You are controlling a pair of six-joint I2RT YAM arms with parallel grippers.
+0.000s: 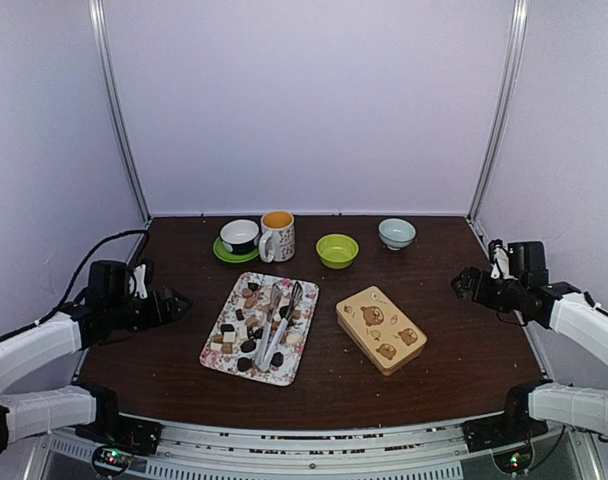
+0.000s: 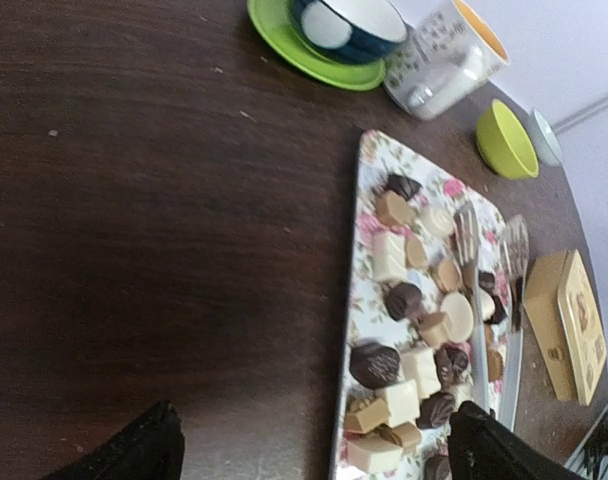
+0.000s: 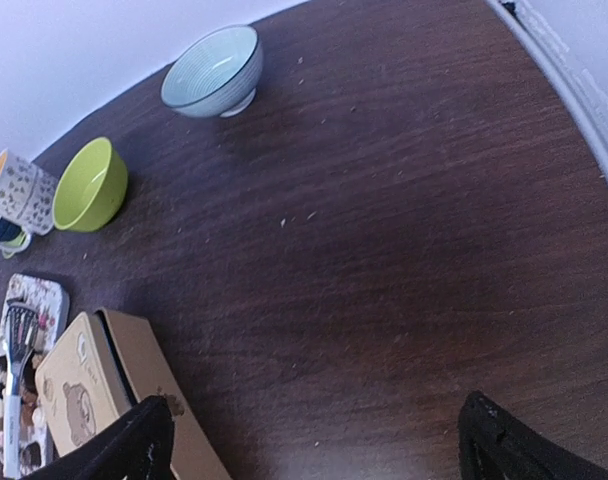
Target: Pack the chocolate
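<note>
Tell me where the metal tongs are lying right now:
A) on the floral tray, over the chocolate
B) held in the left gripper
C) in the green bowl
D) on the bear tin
A: the tongs lie lengthwise on the floral tray, resting among the chocolate, with neither gripper touching them.

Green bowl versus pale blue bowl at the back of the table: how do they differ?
The green bowl is solid lime; the pale blue bowl has a darker rim. The green bowl stands next to the mug, the pale blue bowl farther right, alone. The pale blue bowl shows a small foot; the green bowl shows none. Both stand upright and empty.
</note>
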